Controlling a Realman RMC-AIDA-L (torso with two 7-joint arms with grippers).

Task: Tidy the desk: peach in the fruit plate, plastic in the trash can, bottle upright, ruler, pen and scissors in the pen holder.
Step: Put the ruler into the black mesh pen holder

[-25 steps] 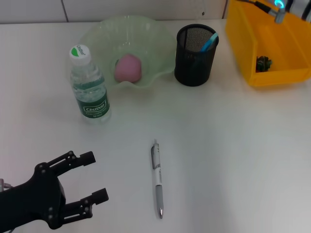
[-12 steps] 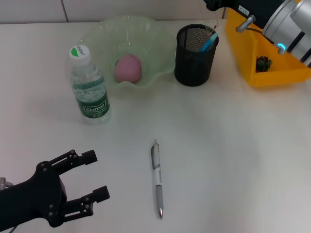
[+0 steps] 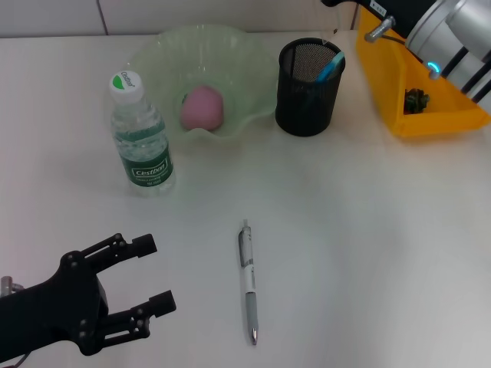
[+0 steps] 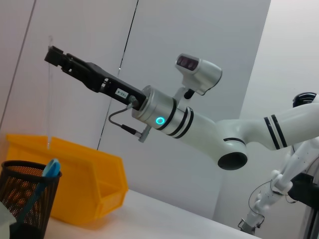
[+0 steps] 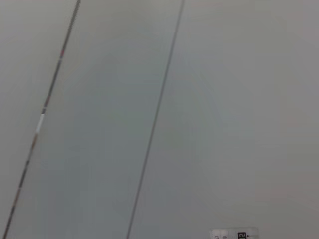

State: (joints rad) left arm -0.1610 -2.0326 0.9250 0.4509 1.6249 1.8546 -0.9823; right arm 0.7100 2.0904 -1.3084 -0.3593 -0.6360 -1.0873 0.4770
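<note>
right gripper (image 4: pixel 57 57) clenched on the clear ruler (image 4: pixel 49 94), hung vertical so its tip drops straight into the pen holder (image 3: pixel 308 87) below the jaws. left gripper (image 3: pixel 146 276) released, low, pen (image 3: pixel 248 282) just beside its fingertips, next pick probably.

Pen (image 3: pixel 247 280) flat; bottle (image 3: pixel 141 138) upright.

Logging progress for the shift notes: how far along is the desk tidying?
Done: pink peach in the green plate, water bottle upright. In hand: the right tool holds a clear ruler above the black mesh holder. Left: the silver pen, near the open left tool.
</note>
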